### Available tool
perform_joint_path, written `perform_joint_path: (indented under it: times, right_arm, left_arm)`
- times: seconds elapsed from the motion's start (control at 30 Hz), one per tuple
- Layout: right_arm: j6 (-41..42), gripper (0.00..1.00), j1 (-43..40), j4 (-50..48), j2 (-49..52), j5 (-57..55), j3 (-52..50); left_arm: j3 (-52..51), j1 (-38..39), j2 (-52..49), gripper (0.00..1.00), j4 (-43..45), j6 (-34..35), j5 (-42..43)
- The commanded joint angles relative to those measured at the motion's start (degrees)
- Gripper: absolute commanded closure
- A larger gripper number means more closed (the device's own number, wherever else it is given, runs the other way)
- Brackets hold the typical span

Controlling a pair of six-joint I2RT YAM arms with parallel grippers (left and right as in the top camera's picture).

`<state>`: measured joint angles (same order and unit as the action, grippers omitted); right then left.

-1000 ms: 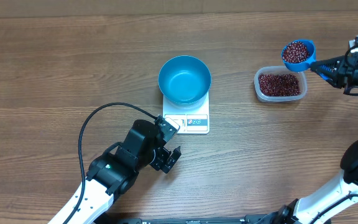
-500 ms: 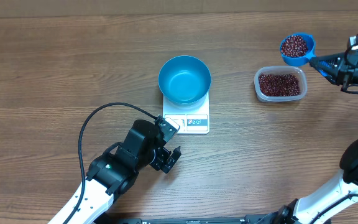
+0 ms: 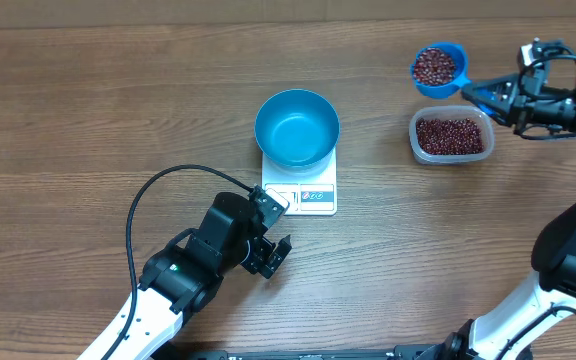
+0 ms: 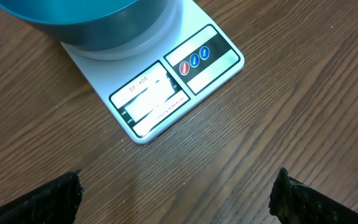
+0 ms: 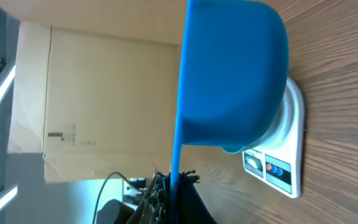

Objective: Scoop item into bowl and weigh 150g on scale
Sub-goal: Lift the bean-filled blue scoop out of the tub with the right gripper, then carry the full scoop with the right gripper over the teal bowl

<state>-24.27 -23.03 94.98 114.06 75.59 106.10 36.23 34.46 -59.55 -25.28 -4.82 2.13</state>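
Note:
The empty blue bowl (image 3: 297, 128) stands on the white scale (image 3: 301, 197) at mid-table. Red-brown beans (image 3: 450, 134) fill a clear tub (image 3: 480, 150) at the right. My right gripper (image 3: 492, 96) is shut on the handle of a small blue scoop (image 3: 436, 68) loaded with beans, held above the table left of and behind the tub. In the right wrist view the scoop's underside (image 5: 235, 74) is large in the frame, with the scale (image 5: 284, 171) beyond it. My left gripper (image 3: 274, 256) rests open just in front of the scale (image 4: 166, 93), and the bowl's wall (image 4: 86, 22) is at the top.
A black cable (image 3: 158, 195) loops from the left arm over the table's front left. A cardboard wall (image 5: 104, 106) stands behind the table.
The right gripper has carried the loaded scoop left and toward the back, away from the tub. The left arm, bowl and scale have not moved.

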Motion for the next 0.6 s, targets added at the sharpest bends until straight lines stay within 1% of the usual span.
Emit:
perform_joint_path:
  times: [0.0,0.57]
  right_arm:
    - [-1.38,0.96,2.40,-0.17,0.07,4.24,1.99]
    - [-1.38,0.96,16.33,-1.81,0.07,3.91,1.97]
  left_arm:
    - [-0.42,-0.42,-0.35,0.00,0.00,-0.96,-0.20]
    - [-0.42,-0.42,-0.35,0.01,0.00,-0.96,-0.20]
